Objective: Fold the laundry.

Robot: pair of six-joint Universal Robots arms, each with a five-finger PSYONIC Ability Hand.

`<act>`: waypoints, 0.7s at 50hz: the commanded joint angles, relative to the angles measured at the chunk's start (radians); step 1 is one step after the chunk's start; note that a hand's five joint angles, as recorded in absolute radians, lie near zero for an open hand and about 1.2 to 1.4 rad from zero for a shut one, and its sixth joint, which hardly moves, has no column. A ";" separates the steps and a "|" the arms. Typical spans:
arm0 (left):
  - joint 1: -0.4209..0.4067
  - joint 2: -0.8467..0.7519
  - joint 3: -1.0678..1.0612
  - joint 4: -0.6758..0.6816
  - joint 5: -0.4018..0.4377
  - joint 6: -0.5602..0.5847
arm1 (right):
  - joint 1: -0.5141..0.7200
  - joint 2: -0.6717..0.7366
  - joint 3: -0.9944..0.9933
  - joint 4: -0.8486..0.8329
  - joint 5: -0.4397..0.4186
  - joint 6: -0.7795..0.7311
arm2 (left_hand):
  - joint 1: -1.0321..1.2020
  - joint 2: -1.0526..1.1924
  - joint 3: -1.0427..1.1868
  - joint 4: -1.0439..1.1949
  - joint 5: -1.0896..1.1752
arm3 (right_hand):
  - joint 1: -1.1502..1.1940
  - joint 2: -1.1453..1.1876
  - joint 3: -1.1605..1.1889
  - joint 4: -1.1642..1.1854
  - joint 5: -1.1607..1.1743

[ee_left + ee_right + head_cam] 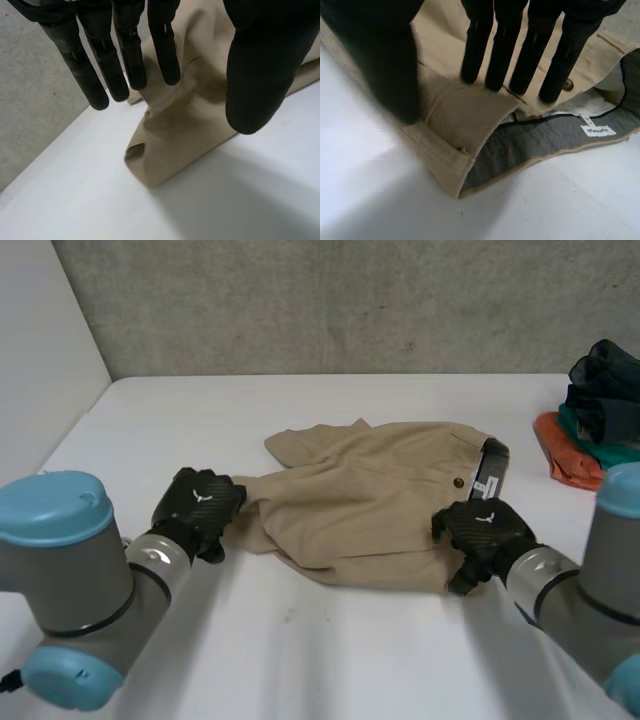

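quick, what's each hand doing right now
Left robot hand: open, fingers straight over the leg end of the beige trousers.
Right robot hand: open, fingers straight at the waistband.

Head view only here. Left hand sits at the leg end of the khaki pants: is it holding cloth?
Observer: No. The left hand has straight fingers, thumb apart; the leg end of the pants lies below them, unpinched.
Operator: Right hand?
Observer: Open too: the right hand has its fingers straight, tips on the cloth beside the button.
Operator: Waistband flat there?
Observer: No, the waistband corner by the thumb is turned back, grey lining showing.
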 commanded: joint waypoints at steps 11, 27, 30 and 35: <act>0.001 -0.231 0.159 0.045 0.000 0.172 | 0.023 0.071 -0.041 -0.118 0.147 -0.096 | 0.007 0.009 0.008 0.013 0.016 | 0.691 0.695 0.687 0.708 0.707; -0.009 -0.290 0.259 0.048 -0.007 0.183 | 0.026 0.061 -0.054 -0.118 0.159 -0.105 | 0.799 0.802 0.801 0.805 0.808 | 0.691 0.695 0.687 0.708 0.707; -0.015 -0.207 0.236 0.032 -0.009 0.174 | 0.026 0.039 -0.075 -0.103 0.156 -0.116 | 0.799 0.802 0.801 0.805 0.808 | 0.691 0.695 0.687 0.708 0.707; -0.018 0.008 0.141 -0.005 -0.010 0.171 | 0.020 -0.057 -0.115 -0.049 0.156 -0.194 | 0.799 0.802 0.801 0.805 0.808 | 0.691 0.695 0.687 0.708 0.707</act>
